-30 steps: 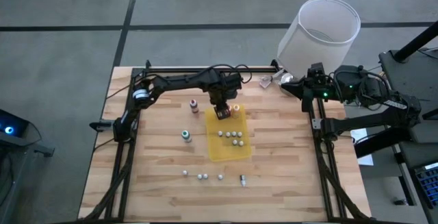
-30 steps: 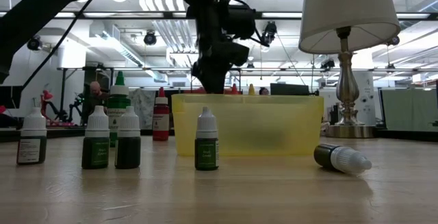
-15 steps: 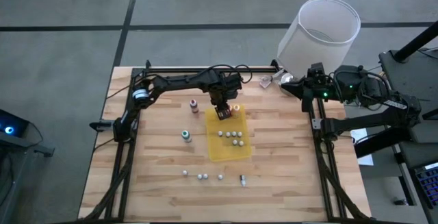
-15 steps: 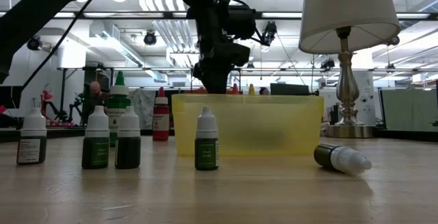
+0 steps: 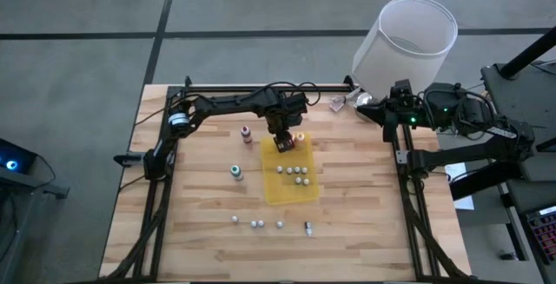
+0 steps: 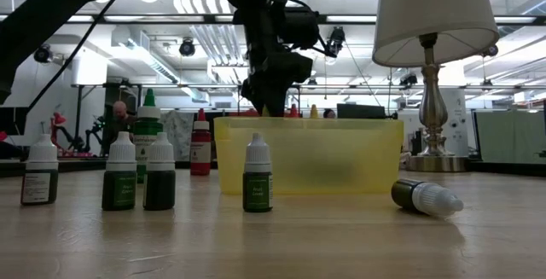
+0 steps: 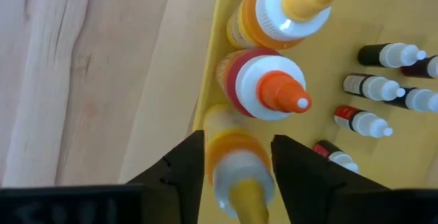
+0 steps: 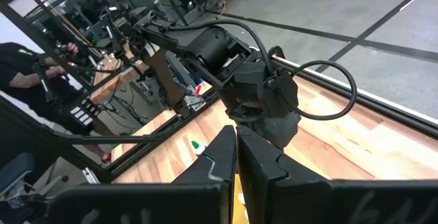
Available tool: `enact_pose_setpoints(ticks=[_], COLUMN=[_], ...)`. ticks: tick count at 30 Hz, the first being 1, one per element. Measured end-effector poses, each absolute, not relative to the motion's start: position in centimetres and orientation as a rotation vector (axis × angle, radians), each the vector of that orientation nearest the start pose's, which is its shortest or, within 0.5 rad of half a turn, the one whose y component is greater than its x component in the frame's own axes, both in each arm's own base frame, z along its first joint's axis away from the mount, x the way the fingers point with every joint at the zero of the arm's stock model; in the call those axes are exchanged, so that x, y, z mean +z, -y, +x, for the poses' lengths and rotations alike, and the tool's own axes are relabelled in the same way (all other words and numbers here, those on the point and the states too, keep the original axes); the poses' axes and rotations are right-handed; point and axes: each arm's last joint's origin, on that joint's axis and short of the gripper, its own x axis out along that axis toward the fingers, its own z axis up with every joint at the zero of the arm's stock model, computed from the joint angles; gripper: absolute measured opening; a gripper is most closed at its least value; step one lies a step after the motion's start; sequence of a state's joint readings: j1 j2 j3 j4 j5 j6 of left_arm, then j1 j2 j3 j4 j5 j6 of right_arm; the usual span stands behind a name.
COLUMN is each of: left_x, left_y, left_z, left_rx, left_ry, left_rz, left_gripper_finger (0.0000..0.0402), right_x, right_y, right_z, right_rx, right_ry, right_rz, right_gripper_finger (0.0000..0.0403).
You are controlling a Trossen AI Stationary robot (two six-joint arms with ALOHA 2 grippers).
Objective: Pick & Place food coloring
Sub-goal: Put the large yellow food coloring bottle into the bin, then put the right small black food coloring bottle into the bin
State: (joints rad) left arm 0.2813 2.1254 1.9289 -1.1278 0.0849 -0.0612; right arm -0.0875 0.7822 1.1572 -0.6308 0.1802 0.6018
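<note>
The food coloring bottles are spread over the table. Several tiny ones (image 5: 295, 174) stand in the yellow tray (image 5: 304, 195), and a red bottle with an orange cap (image 7: 268, 88) and a yellow one (image 7: 287, 5) stand at the tray's far right corner. A dark red bottle (image 5: 246, 133) and a green one (image 5: 236, 172) stand left of the tray. Small ones (image 5: 256, 224) stand near the near edge, and one (image 6: 426, 198) lies on its side. My left gripper (image 5: 282, 142) points down near that corner, part open around an orange-yellow bottle (image 7: 229, 152). My right gripper (image 8: 236, 162) waits shut at the far right. My left gripper has its two fingers part open around the orange-yellow bottle, at the upper body just below the cap (image 7: 236, 183). The fingers come from above, pointing down. The bottle stays upright beside the red one, just inside the tray's far wall; whether its base (image 7: 215, 118) rests on the tray floor I cannot tell.
A table lamp with a white shade (image 5: 404, 45) stands at the far right corner beside my right arm (image 5: 408, 110). Bare wood lies to the tray's right and along the left side. Black rails run down both sides of the table. A person (image 8: 27, 73) is in the room beyond.
</note>
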Motion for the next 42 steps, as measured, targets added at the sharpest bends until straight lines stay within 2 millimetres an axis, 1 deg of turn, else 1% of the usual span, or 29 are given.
enact_pose_setpoints(ticks=[6,11,15,18,21,26,29,33,36,39,42], left_x=[24.6,25.5,27.2,28.9,30.8,33.8,35.6,37.1,38.5,39.7,40.6], left_y=[-11.8,-11.8,-11.7,-11.7,-11.2,-9.9,-8.9,-6.9,-5.4,-3.8,-2.5], left_z=[41.8,41.7,41.5,41.2,41.1,41.1,41.2,40.2,39.1,38.5,38.1], left_rx=[0.204,0.201,0.198,0.198,0.193,0.168,0.129,0.072,0.051,0.021,-0.005], left_ry=[-1.307,-1.306,-1.311,-1.307,-1.284,-1.204,-1.135,-1.084,-1.057,-1.006,-0.973], left_rz=[-0.294,-0.29,-0.287,-0.289,-0.282,-0.27,-0.262,-0.293,-0.293,-0.278,-0.262], left_gripper_finger=[0.015,0.0151,0.0151,0.0151,0.0151,0.0151,0.0151,0.0151,0.0151,0.0151,0.0151], right_x=[41.1,41.1,41.1,41.1,41.1,41.1,41.1,41.0,40.9,40.7,40.4], right_y=[1.7,1.7,1.7,1.7,1.7,1.7,1.5,1.1,1.0,0.9,0.6], right_z=[13.1,13.1,13.1,13.1,13.1,13.1,13.1,13.2,13.4,14.0,14.7], right_rx=[-0.335,-0.336,-0.335,-0.335,-0.336,-0.33,-0.273,-0.147,-0.083,-0.023,0.077], right_ry=[-0.168,-0.168,-0.168,-0.168,-0.169,-0.173,-0.193,-0.231,-0.257,-0.297,-0.336], right_rz=[0.583,0.583,0.583,0.583,0.583,0.575,0.559,0.526,0.506,0.456,0.407], right_gripper_finger=[0.0009,0.0009,0.0009,0.0009,0.0009,0.0009,0.0009,0.0009,0.0009,0.0009,0.0009])
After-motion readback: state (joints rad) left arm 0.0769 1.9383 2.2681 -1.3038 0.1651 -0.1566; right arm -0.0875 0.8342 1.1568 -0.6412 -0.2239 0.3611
